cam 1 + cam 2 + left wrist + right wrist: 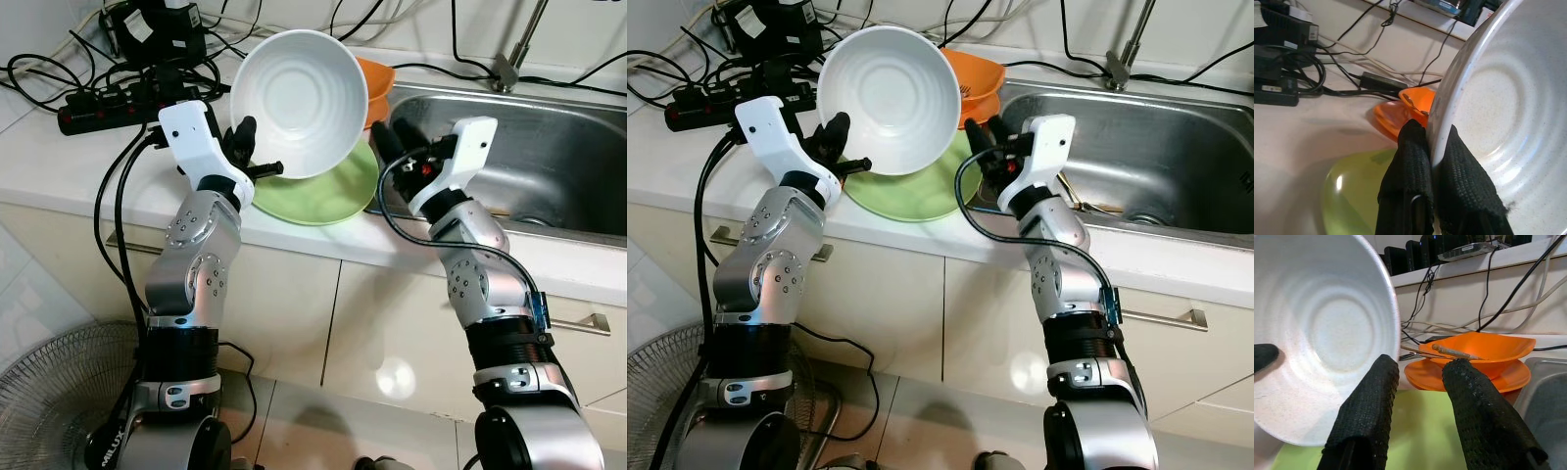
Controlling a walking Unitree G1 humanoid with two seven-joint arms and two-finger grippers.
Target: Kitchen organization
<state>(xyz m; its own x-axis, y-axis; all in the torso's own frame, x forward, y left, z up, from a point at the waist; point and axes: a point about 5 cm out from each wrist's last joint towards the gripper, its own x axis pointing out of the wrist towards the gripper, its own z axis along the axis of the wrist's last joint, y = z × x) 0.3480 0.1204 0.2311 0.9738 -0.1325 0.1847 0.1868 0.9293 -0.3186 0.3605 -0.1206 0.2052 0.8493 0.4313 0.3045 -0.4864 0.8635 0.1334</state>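
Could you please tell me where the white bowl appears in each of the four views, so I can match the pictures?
Left eye view: white bowl top centre, tilted up on edge, rim pinched by the left gripper.
Right eye view: top, left of centre.
Left wrist view: along the right side, rim between the black fingers.
Right wrist view: left half.
Shared landmark: the orange dishes just behind the bowl.

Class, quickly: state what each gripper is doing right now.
Left gripper: jaws shut on the white bowl rim.
Right gripper: jaws open, holding nothing.
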